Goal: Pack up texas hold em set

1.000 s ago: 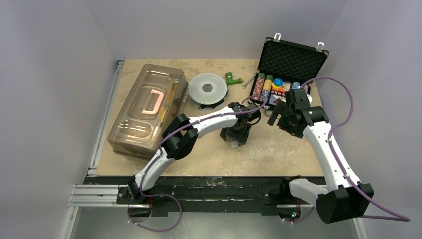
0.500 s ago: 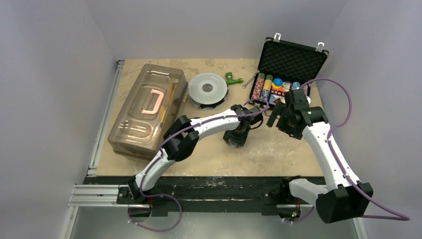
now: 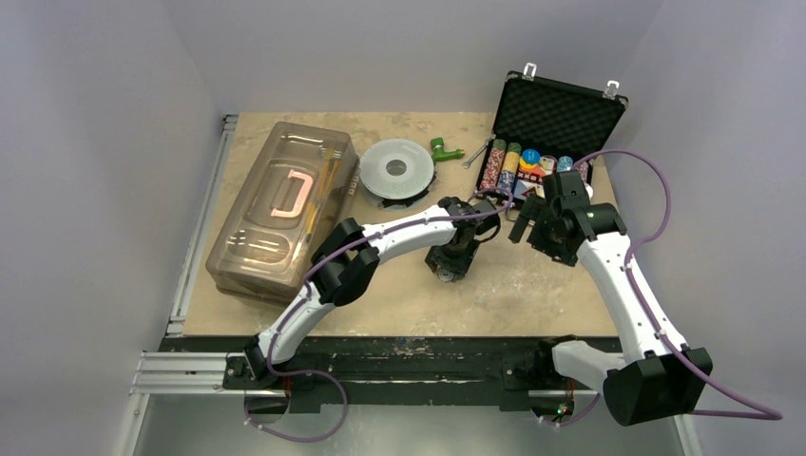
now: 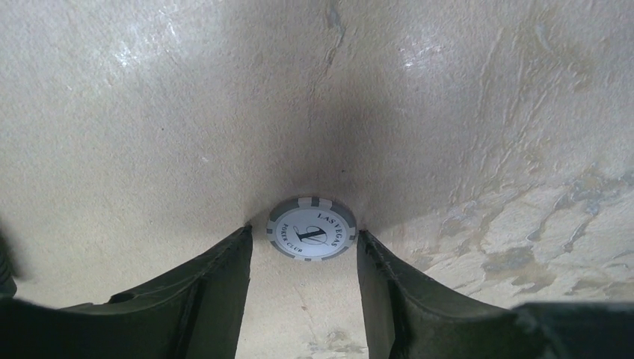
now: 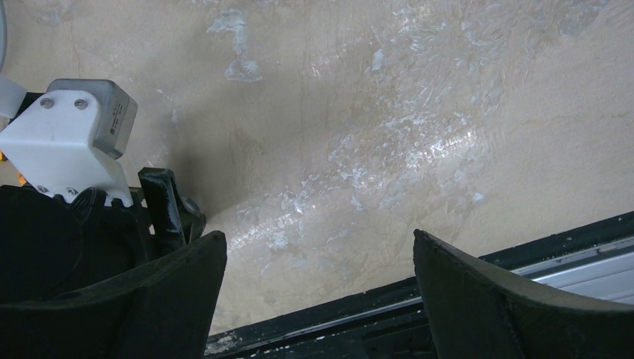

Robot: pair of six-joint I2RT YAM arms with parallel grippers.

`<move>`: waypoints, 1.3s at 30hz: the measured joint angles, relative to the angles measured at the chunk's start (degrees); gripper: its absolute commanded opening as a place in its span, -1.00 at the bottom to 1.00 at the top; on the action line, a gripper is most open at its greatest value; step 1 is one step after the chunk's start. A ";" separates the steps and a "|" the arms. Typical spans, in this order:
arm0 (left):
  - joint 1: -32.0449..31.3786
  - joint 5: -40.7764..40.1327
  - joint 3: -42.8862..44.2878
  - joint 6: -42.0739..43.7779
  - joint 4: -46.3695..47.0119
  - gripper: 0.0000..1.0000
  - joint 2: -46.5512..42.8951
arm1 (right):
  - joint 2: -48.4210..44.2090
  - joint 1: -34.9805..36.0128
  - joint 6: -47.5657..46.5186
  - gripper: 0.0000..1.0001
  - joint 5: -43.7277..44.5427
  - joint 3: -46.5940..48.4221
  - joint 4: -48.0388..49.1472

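Now: stray chip (image 4: 312,229) pickup, briefcase (image 3: 561,116) open upper right.
I see the briefcase lid-up at upper right, chip rows (image 3: 504,166) inside, ready to receive. My right gripper (image 5: 318,239) hangs spread, empty. My left gripper (image 4: 305,238) is spread around the chip, grey-white "Las Vegas", flat on the table (image 4: 149,112), centre frame, lined for a pinch.

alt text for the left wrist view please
A grey-and-white poker chip printed LAS VEGAS POKER CLUB lies flat on the beige table, between the tips of the left gripper's open dark jaws. A dark object shows at the left edge.
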 measured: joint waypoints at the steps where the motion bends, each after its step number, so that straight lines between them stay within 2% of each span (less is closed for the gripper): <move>1: 0.20 0.55 0.00 0.39 0.11 0.01 0.04 | 0.02 0.00 0.00 0.82 0.00 0.00 0.00; 18: 0.92 2.19 -1.90 5.01 1.64 -0.41 -0.87 | 1.95 0.00 -0.63 0.82 -1.55 -0.90 1.01; 28: 3.80 3.32 -11.82 8.79 5.60 -0.42 -6.86 | 5.88 -0.04 -2.10 0.85 -6.34 -4.09 4.15; 39: 7.30 4.68 -21.31 12.46 7.63 -0.44 -15.58 | 16.20 -0.04 -7.41 0.85 -20.35 -4.70 9.97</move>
